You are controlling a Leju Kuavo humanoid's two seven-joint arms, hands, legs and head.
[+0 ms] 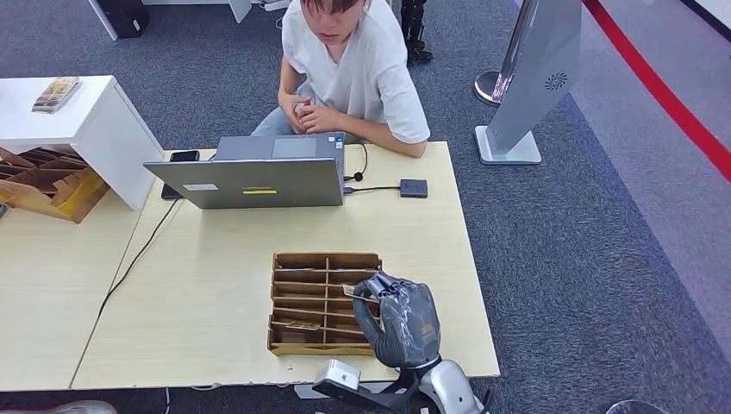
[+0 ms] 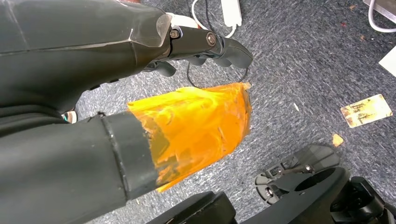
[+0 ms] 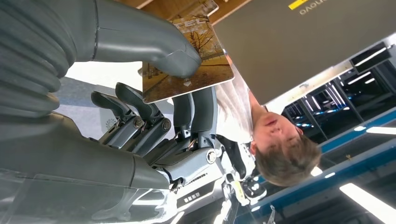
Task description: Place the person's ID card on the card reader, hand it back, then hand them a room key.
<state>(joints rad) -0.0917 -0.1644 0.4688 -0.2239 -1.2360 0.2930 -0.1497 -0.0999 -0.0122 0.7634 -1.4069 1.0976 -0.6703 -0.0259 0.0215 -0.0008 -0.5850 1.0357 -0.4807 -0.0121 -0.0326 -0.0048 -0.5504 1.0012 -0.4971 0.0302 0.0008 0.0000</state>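
My right hand [image 1: 398, 321] hovers over the right side of a wooden slotted card tray [image 1: 297, 259] near the table's front edge. It pinches a brown picture room key card [image 3: 187, 60] between thumb [image 3: 154, 44] and fingers; the same card [image 1: 355, 293] juts out to the left of the hand in the head view. The black square card reader [image 1: 413, 188] lies at the far right of the table, cabled to the laptop [image 1: 259, 179]. A person [image 1: 349, 65] sits behind the laptop with both hands together at the chest. My left hand [image 2: 205, 44] hangs over the floor, holding nothing, its thumb [image 2: 196, 121] wrapped in orange tape.
A black phone [image 1: 184, 156] lies left of the laptop. A white cabinet [image 1: 86, 138] and another wooden organiser [image 1: 52, 185] stand at the far left, and a grey kiosk stand [image 1: 534, 86] is on the carpet to the right. A card [image 2: 365, 110] lies on the carpet.
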